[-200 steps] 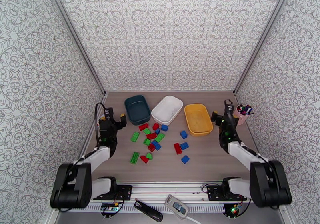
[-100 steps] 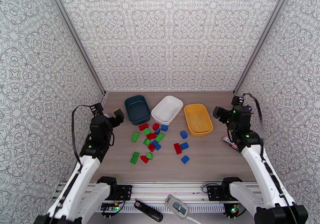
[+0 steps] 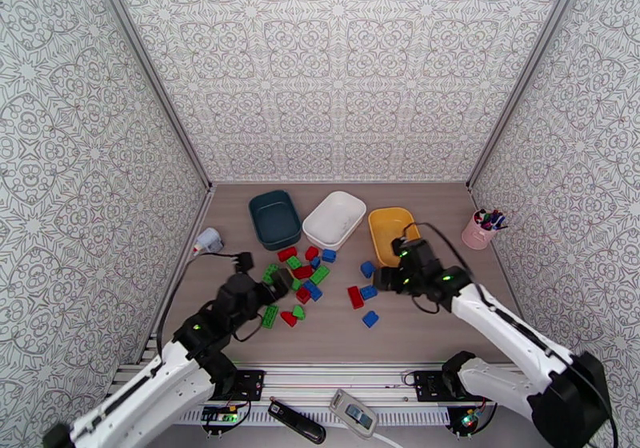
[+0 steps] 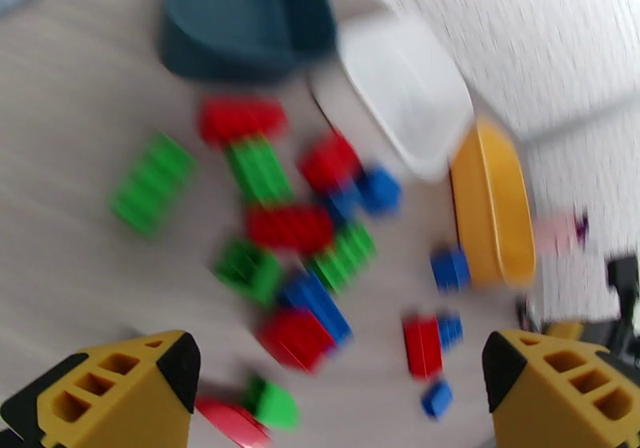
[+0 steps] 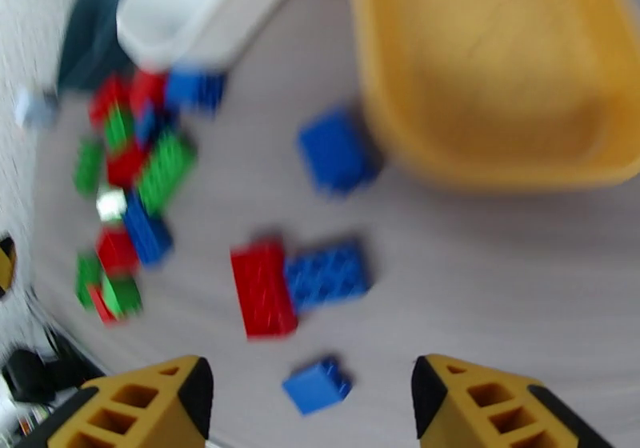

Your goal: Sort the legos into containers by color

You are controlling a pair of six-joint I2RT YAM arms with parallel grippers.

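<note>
Lying scattered — studded plastic legos (image 3: 355, 297), smooth rounded containers (image 3: 334, 219) beyond

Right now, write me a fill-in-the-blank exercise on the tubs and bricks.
The ____ tub stands between the dark teal tub and the yellow tub. The pen cup by the right wall is ____. The red brick nearest the yellow tub lies against a ____ brick.
Missing words: white; pink; blue.
</note>
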